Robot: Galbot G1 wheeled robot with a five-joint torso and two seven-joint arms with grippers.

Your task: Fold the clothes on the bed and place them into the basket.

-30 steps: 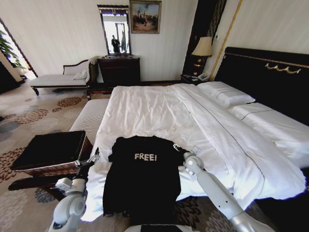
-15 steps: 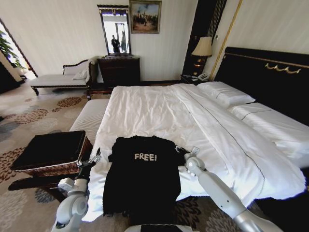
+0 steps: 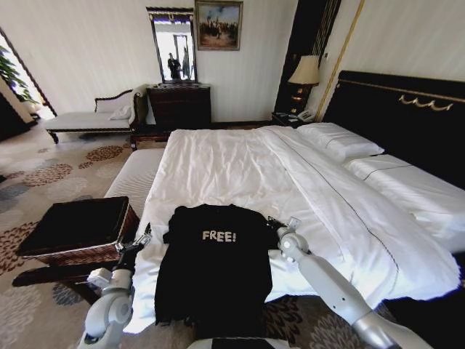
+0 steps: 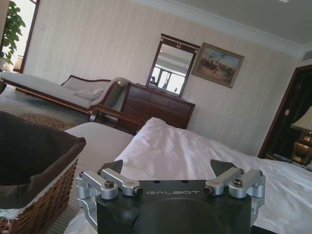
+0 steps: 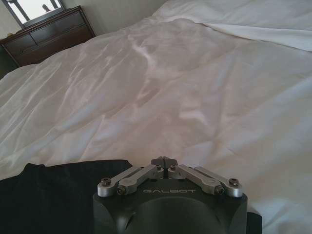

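Slightly, the right gripper (image 3: pixel 279 225) has crept toward the black T-shirt's (image 3: pixel 216 262) sleeve, its jaws pressed together. T-shirt lies flat at the bed's (image 3: pixel 240 167) foot, probably spread for folding. Left gripper (image 3: pixel 140 241), jaws spread, waits beside the wicker basket (image 3: pixel 76 229).

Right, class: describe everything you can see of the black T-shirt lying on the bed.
The black short-sleeved T-shirt of soft fabric lies flat and unfolded, chest up, showing white "FREE!" lettering. It rests on the white duvet at the near edge of the large white bed, collar toward the dresser, with its hem hanging over the edge toward the floor. The left gripper sits open beside its left sleeve, and the right gripper, shut, sits at its right shoulder; whether either touches the fabric is unclear.
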